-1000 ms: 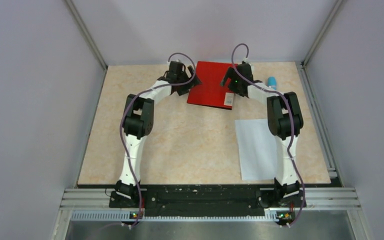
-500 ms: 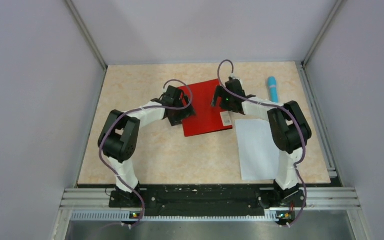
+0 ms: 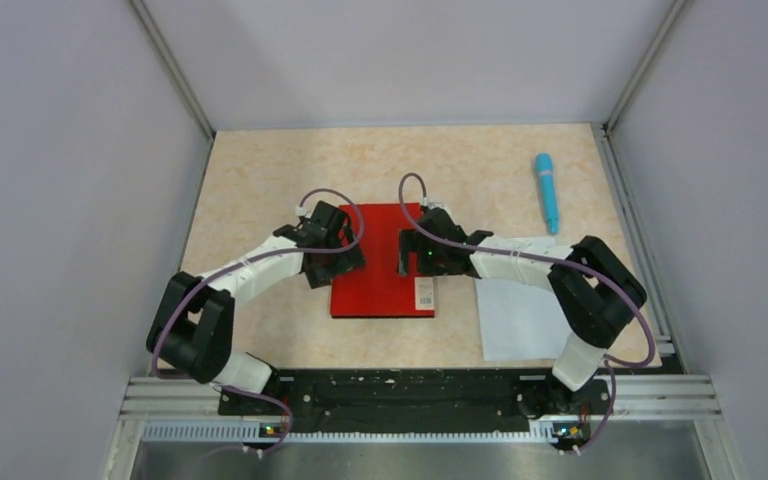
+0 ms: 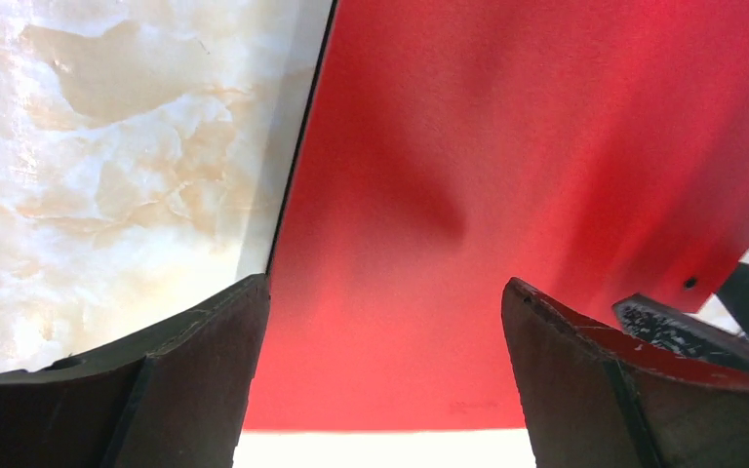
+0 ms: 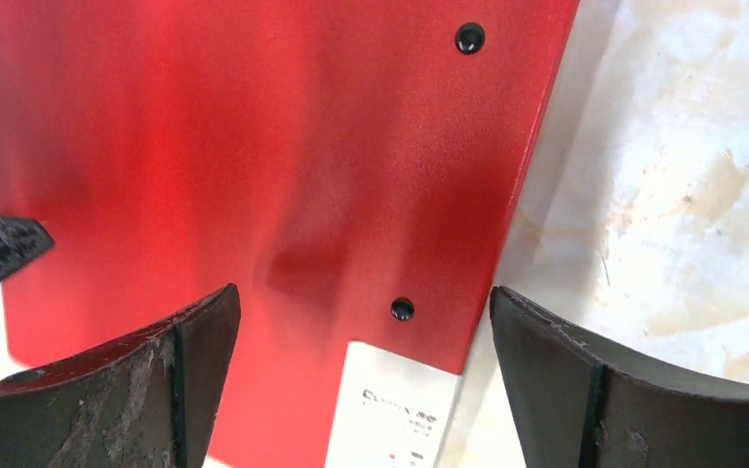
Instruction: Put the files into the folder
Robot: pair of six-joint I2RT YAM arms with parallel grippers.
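Note:
The red folder [image 3: 380, 275] lies closed and flat on the table, near its middle, with its white label [image 3: 425, 292] at the near right corner. My left gripper [image 3: 343, 262] is low over the folder's left edge, jaws open wide, and red cover [image 4: 507, 175] shows between its fingers [image 4: 205, 370]. My right gripper [image 3: 408, 262] is open over the folder's right part, straddling the label [image 5: 390, 409] and the folder's right edge [image 5: 522, 195]. Neither gripper holds anything. The files, a white sheet [image 3: 515, 320], lie to the right of the folder under the right arm.
A blue pen [image 3: 546, 190] lies at the back right of the marble-patterned table [image 3: 260, 180]. Metal rails run along the near edge and right side. The right gripper's finger [image 4: 702, 327] shows at the right in the left wrist view.
Both arms drew back toward the near edge, and the folder slid with them from the far centre to the middle of the table, turning square. The pen came into full view.

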